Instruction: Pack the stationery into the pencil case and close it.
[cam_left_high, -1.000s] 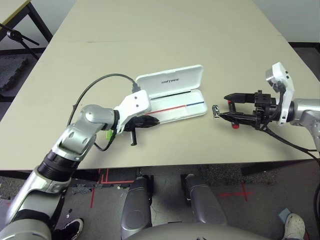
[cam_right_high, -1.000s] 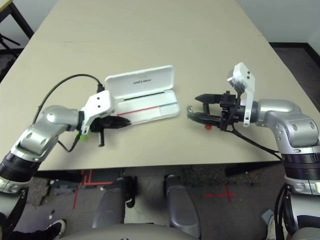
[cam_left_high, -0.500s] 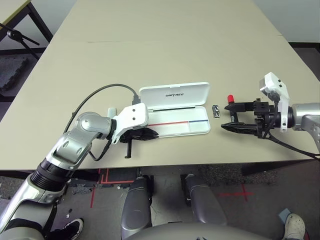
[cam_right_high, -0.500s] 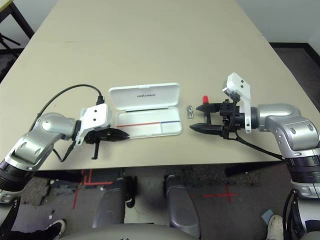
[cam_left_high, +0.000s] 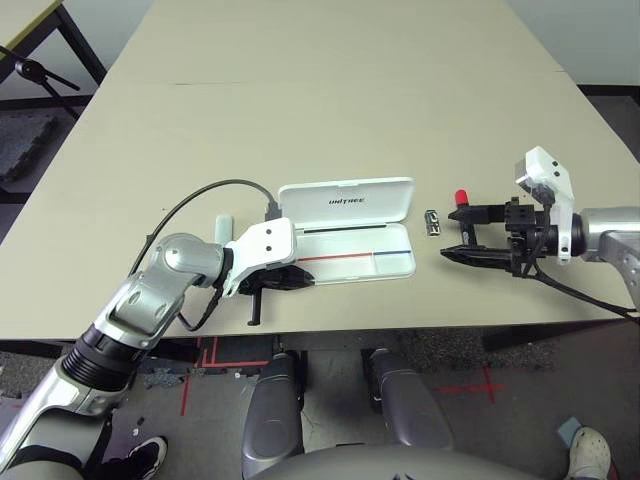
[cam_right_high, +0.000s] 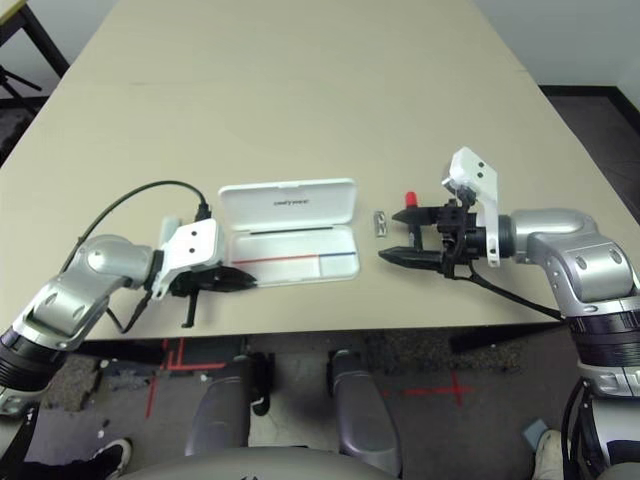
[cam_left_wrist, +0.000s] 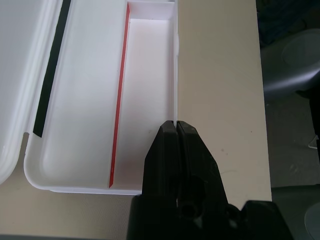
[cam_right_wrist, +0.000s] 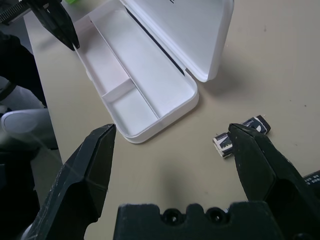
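I have the flat white hard-plastic pencil case (cam_left_high: 345, 250) lying open and empty mid-surface, my left gripper (cam_left_high: 290, 280), jaws pressed together, at its near left corner. My right gripper (cam_left_high: 458, 236), jaws spread wide, points along the surface at the one tiny black-and-white eraser (cam_left_high: 433, 222) just beyond its tips, beside the case's right end. One red marker (cam_left_high: 461, 197) lies under that gripper's far jaw, and what I take for the single pale green bar (cam_left_high: 222, 226) sits behind my left wrist.

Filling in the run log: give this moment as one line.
pencil case: open, empty | eraser: on table | left gripper: shut at case's edge | right gripper: open near eraser
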